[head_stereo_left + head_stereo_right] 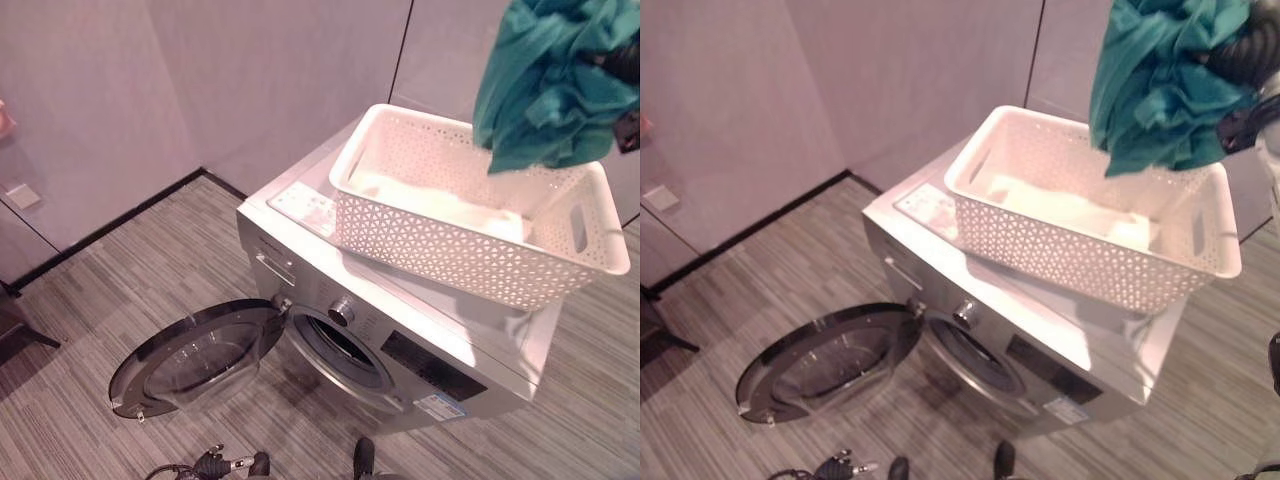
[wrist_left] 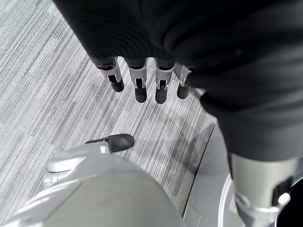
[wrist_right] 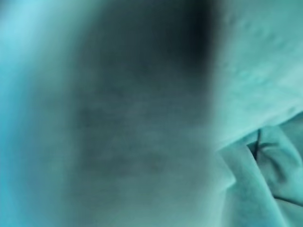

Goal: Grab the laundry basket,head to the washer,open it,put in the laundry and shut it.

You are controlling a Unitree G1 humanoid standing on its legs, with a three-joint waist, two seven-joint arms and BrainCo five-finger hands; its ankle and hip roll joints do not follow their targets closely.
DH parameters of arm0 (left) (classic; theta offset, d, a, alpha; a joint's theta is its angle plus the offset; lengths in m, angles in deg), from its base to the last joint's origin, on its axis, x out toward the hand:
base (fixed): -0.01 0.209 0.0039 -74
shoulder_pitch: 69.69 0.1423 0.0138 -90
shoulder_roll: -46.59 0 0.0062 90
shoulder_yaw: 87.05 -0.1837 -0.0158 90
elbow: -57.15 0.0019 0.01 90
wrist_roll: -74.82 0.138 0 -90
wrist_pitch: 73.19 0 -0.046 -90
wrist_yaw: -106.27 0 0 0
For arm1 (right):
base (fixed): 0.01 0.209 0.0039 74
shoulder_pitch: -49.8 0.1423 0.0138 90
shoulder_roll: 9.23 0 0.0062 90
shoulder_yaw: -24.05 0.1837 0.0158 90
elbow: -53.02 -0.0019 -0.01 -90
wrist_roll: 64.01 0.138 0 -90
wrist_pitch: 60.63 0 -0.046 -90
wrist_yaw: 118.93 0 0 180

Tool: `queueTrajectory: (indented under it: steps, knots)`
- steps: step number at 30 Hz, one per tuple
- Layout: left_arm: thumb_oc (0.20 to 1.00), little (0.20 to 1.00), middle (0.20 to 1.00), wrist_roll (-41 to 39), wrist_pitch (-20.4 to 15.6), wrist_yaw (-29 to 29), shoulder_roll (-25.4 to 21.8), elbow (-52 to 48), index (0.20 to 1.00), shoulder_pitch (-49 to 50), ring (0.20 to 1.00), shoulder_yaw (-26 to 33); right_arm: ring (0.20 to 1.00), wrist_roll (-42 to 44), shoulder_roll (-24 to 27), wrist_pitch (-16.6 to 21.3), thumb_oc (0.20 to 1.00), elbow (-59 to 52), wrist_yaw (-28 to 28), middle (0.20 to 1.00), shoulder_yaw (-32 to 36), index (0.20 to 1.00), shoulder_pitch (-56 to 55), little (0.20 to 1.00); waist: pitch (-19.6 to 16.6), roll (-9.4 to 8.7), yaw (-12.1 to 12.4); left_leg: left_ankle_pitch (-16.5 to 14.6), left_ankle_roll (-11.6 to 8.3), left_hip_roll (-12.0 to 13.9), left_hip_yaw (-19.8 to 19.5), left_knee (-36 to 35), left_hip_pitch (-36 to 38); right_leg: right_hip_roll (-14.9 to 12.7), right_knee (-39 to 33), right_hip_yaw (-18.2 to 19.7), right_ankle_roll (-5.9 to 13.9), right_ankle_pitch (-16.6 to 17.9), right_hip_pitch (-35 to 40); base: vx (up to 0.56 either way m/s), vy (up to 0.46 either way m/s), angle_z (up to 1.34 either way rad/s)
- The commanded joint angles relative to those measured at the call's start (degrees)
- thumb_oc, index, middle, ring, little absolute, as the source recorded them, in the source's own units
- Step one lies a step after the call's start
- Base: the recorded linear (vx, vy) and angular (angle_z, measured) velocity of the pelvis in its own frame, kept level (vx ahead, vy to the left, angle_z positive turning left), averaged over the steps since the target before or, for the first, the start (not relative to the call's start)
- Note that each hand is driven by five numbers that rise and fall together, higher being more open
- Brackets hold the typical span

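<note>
One washer: silver front-loading washing machine standing on grey striped carpet, its back against a pale panelled wall.
Washer door: round dark glass door swung fully open to the left of the washer's drum opening, hanging low, close above the carpet.
Basket: white perforated plastic laundry basket resting on top of the washer, one corner jutting over the washer's right side edge.
Basket contents: none, just the bare white basket floor.
Laundry: bunched teal cloth garment lifted in the air above the far right corner of the basket, its lower folds hanging past the basket's rim; in the right wrist view the teal fabric sits right against the lens.
Right hand: dark ribbed wrist cover shows just behind the teal garment above the washer; its fingers are buried in the fabric, so I cannot tell how they are set.
Left hand: fingers straight and relaxed, holding nothing, hanging above the carpet beside the washer.
</note>
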Motion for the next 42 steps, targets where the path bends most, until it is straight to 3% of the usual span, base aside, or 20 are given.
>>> queueTrajectory:
  steps: [1,7,12,17,18,19,21,25,27,29,30,32,34,37,40,42]
  knots:
    - [1.000,1.000,1.000,0.5,-0.4,2.0,-3.8,4.3,1.000,-1.8,1.000,-1.3,0.200,-5.5,-0.4,0.4,0.200,6.3,7.8,0.200,-1.9,0.200,10.4,0.200,-1.6,-6.50,1.0,-7.3,2.42,-0.2,1.1,2.8,3.8,-4.6,0.2,0.7,3.79,-4.7,2.5,-0.01,0.066,0.03]
    - [1.000,1.000,1.000,0.7,-0.1,3.0,-4.0,4.5,1.000,-2.7,1.000,-1.0,0.200,-13.5,4.2,-2.8,0.200,9.9,12.2,0.200,-6.9,0.200,17.0,0.200,-2.0,-6.98,0.8,-8.1,3.12,-1.4,0.7,3.2,4.2,-5.7,0.7,0.4,4.46,-4.3,2.9,-0.02,0.074,0.01]
    - [1.000,1.000,1.000,1.5,-0.1,3.2,-3.8,4.9,1.000,-2.5,1.000,-0.1,0.200,-16.5,10.4,-4.2,0.200,6.1,13.8,0.200,-4.2,0.200,14.5,0.200,-2.1,-7.22,-0.2,-9.2,4.03,-2.6,0.8,3.9,4.5,-6.8,2.0,0.9,5.13,-3.9,2.6,-0.02,0.094,-0.01]
    - [1.000,1.000,1.000,2.5,0.1,2.9,-3.2,4.7,1.000,-1.7,1.000,1.3,0.200,-19.6,14.4,-5.3,0.200,-1.3,13.9,0.200,5.7,0.200,3.0,0.200,-1.7,-6.78,-1.6,-10.7,5.58,-4.0,2.1,4.7,5.5,-7.9,3.9,2.9,5.99,-3.0,1.4,-0.04,0.147,-0.15]
    - [1.000,1.000,1.000,3.3,0.2,2.5,-1.8,4.4,1.000,-1.1,1.000,2.3,0.200,-21.2,14.5,-5.6,0.200,-6.0,13.8,0.200,13.8,0.200,-6.7,0.200,-1.2,-5.49,-3.2,-11.7,6.77,-5.3,3.4,5.0,6.6,-8.9,5.0,4.4,6.65,-2.1,0.5,-0.04,0.164,-0.34]
    - [1.000,1.000,1.000,3.3,0.2,2.6,-2.2,4.4,1.000,-1.1,1.000,2.2,0.200,-21.4,14.4,-5.8,0.200,-6.7,13.8,0.200,15.9,0.200,-8.8,0.200,-1.3,-5.88,-2.9,-11.7,6.82,-5.3,3.5,5.0,6.6,-8.9,5.1,4.5,6.69,-2.1,0.5,-0.06,0.227,-0.35]
    - [1.000,1.000,1.000,3.9,0.4,2.4,-1.4,4.0,1.000,-0.7,1.000,3.3,0.200,-22.9,13.5,-6.1,0.200,-11.0,13.8,0.200,24.8,0.200,-19.4,0.200,-1.0,-5.01,-4.3,-12.3,7.69,-6.3,4.0,5.3,7.2,-9.7,5.9,5.5,6.97,-1.7,0.1,-0.06,0.146,-0.34]
    - [1.000,1.000,1.000,5.2,0.5,1.8,-2.1,2.1,1.000,-0.4,1.000,3.4,0.200,-28.2,5.6,-8.2,0.200,-22.9,12.7,0.200,47.9,0.200,-47.9,0.200,1.1,-5.60,-5.2,-12.6,9.83,-9.2,4.7,4.9,8.0,-11.3,8.1,8.9,8.17,3.5,-2.5,-0.10,0.173,-0.25]
    - [1.000,1.000,1.000,5.8,0.5,1.4,-1.8,1.5,1.000,0.0,1.000,4.0,0.200,-30.7,2.0,-9.0,0.200,-25.7,12.5,0.200,50.9,0.200,-53.5,0.200,2.4,-4.72,-6.1,-12.9,10.42,-10.0,5.8,4.5,8.4,-12.1,7.7,9.5,8.85,7.7,-3.6,-0.15,0.145,-0.38]
    - [1.000,1.000,1.000,6.0,0.6,1.4,-2.7,0.2,1.000,0.1,1.000,4.4,0.200,-32.4,-2.9,-9.8,0.200,-29.1,11.9,0.200,54.9,0.200,-60.4,0.200,3.5,-4.15,-5.6,-12.0,10.75,-10.6,7.9,4.1,7.7,-12.5,6.1,8.1,8.83,9.8,-5.4,-0.19,0.123,-0.93]
    - [1.000,1.000,1.000,6.1,0.7,1.6,-3.1,-0.4,1.000,-0.1,1.000,5.1,0.200,-32.8,-5.1,-10.0,0.200,-30.3,11.6,0.200,56.2,0.200,-63.2,0.200,4.1,-3.42,-5.9,-11.5,10.86,-10.5,8.6,3.7,7.5,-12.3,6.0,6.4,8.70,8.3,-5.6,-0.24,0.143,-1.03]
    - [1.000,1.000,1.000,5.1,1.1,2.1,-4.5,-1.6,1.000,0.8,1.000,8.4,0.200,-31.0,-13.0,-9.6,0.200,-30.3,11.2,0.200,59.0,0.200,-72.1,0.200,4.5,-1.47,-5.4,-9.1,11.04,-9.3,10.3,2.8,5.2,-11.0,13.9,2.2,6.20,-1.4,-3.3,-0.24,0.102,-0.44]
    - [1.000,1.000,1.000,4.7,1.2,2.2,-4.9,-1.9,1.000,1.1,1.000,9.2,0.200,-29.9,-15.6,-9.3,0.200,-30.6,10.9,0.200,59.1,0.200,-73.8,0.200,4.2,-1.38,-4.9,-8.6,11.10,-9.1,10.7,3.0,4.2,-11.1,17.1,1.2,5.69,-3.4,-2.7,-0.10,0.002,-0.31]
    - [1.000,1.000,1.000,3.0,1.2,1.9,-5.4,-2.3,1.000,2.7,1.000,11.7,0.200,-25.0,-25.1,-7.4,0.200,-28.9,8.9,0.200,55.3,0.200,-78.4,0.200,3.1,-1.75,-3.4,-8.1,11.20,-8.8,12.8,4.7,0.9,-10.8,22.6,-2.3,4.46,-8.7,0.0,-0.08,-0.045,-0.31]
    - [1.000,1.000,1.000,2.7,1.1,1.6,-5.1,-1.9,1.000,4.8,1.000,13.6,0.200,-22.6,-31.2,-6.8,0.200,-25.6,6.6,0.200,50.2,0.200,-79.8,0.200,1.3,-3.77,-1.0,-7.9,10.49,-9.7,16.2,4.9,-1.3,-10.8,14.1,-6.0,5.22,-8.2,5.8,-0.07,-0.086,-0.41]
    - [1.000,1.000,1.000,2.6,0.9,1.7,-4.6,-0.6,1.000,5.7,1.000,14.4,0.200,-19.8,-35.8,-5.8,0.200,-21.9,3.1,0.200,44.3,0.200,-80.9,0.200,0.0,-4.13,0.4,-8.1,9.55,-8.7,17.8,3.9,-2.4,-10.4,8.8,-5.9,6.47,-7.1,6.9,0.00,-0.142,-0.60]
